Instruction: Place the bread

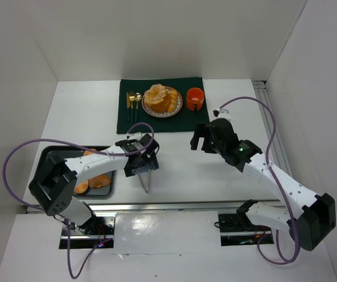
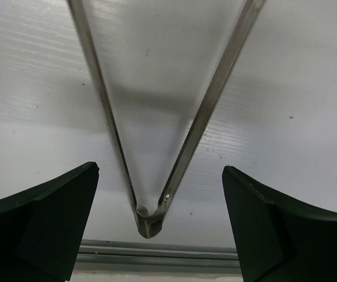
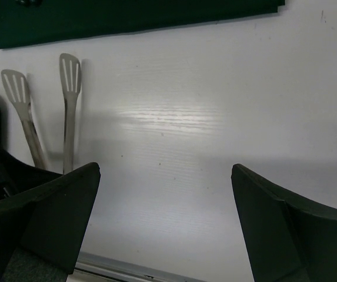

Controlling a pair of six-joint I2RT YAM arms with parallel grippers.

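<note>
Golden-brown bread (image 1: 160,98) is piled on a patterned plate (image 1: 179,107) on the dark green mat (image 1: 156,121). More bread pieces (image 1: 100,180) lie in the black tray (image 1: 47,154) at the left. Metal tongs (image 1: 147,182) lie on the white table, and my left gripper (image 1: 142,164) hangs open just above them. In the left wrist view the tongs (image 2: 206,111) spread in a V between the open left gripper (image 2: 159,170), touching neither finger. My right gripper (image 1: 206,138) is open over bare table with nothing in it (image 3: 165,170).
An orange cup (image 1: 194,98) stands right of the plate and gold cutlery (image 1: 133,101) lies left of it on the mat. The tongs' slotted heads (image 3: 69,76) show in the right wrist view below the mat's edge (image 3: 127,17). A metal rail (image 1: 174,205) runs along the near table edge.
</note>
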